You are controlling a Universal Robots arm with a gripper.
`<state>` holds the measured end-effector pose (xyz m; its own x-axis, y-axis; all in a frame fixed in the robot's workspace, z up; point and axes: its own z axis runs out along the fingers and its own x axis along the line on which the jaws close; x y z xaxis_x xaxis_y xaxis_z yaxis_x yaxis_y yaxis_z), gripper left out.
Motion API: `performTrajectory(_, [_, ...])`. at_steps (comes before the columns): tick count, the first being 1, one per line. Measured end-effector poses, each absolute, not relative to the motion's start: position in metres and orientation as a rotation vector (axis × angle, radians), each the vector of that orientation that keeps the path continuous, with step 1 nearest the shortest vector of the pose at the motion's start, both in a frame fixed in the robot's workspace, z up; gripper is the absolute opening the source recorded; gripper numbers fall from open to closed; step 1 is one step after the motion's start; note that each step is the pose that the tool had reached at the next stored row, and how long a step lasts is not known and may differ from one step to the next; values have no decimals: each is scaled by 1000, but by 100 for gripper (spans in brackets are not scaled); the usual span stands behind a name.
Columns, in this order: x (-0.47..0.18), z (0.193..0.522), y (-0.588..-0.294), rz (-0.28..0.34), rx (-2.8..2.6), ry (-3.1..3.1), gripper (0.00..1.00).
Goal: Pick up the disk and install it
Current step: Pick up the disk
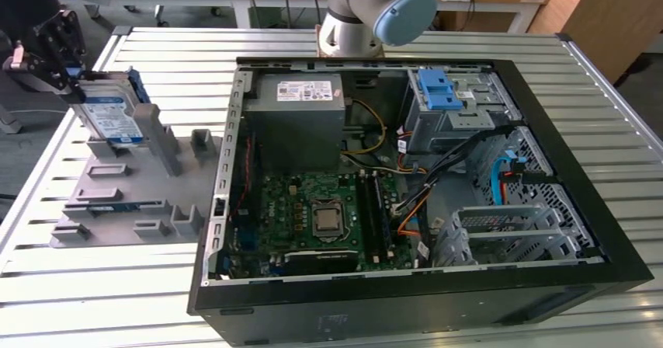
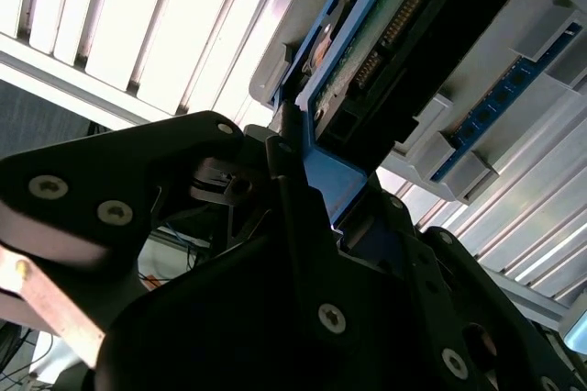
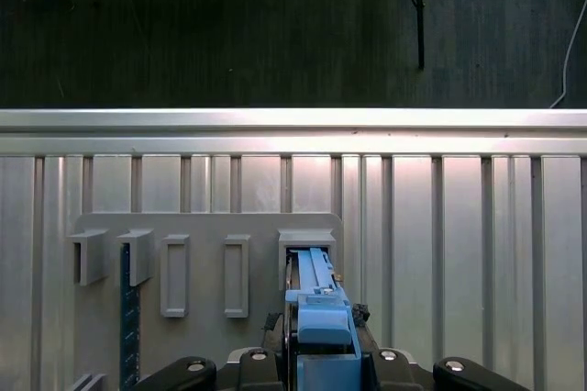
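Observation:
The disk [image 1: 109, 116], silver with a blue-and-white label and blue side rails, stands on edge at the far end of the grey holder block [image 1: 155, 173], at the exterior view's left. My gripper [image 1: 64, 72] grips its upper end, shut on it. In the first wrist view the disk [image 3: 316, 304] shows edge-on, running from my gripper [image 3: 321, 368] into a slot of the holder block [image 3: 206, 226]. In the second wrist view the black fingers [image 2: 293, 180] clamp the blue rail of the disk [image 2: 404, 33]. Its lower end still rests in the slot.
An open black computer case [image 1: 580, 177] lies on the slatted metal table [image 1: 93, 301], with a grey power-supply box [image 1: 295, 107], a motherboard [image 1: 316, 216] and a drive cage with a blue latch [image 1: 443, 93]. A blue memory stick [image 1: 109, 206] sits in the holder block.

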<state>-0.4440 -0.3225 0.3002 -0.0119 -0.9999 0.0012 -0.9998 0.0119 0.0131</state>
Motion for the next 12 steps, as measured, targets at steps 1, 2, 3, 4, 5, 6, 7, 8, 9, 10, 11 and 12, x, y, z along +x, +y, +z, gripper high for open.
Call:
performTrajectory(1, [-444,300,-322,-13,2201,-2227,36])
performTrajectory(2, [-444,300,-322,-13,2201,-2228,36])
performTrajectory(3, [-444,300,-322,-13,2201,-2228,36])
performTrajectory(4, [-444,301,-322,-13,2201,-2228,36])
performTrajectory(5, [-444,302,-322,-13,2201,-2228,36])
performTrajectory(6, [-444,302,-322,-13,2201,-2227,36])
performTrajectory(7, [-444,302,-322,-13,2201,-2228,36])
performTrajectory(8, [-444,302,-322,-13,2201,-2227,36])
performTrajectory(9, [-444,302,-322,-13,2201,-2227,36])
performTrajectory(10, [-444,302,-322,-13,2201,-2227,36])
performTrajectory(11, [-444,303,-322,-13,2201,-2227,36])
performTrajectory(12, [-444,303,-322,-13,2201,-2228,36])
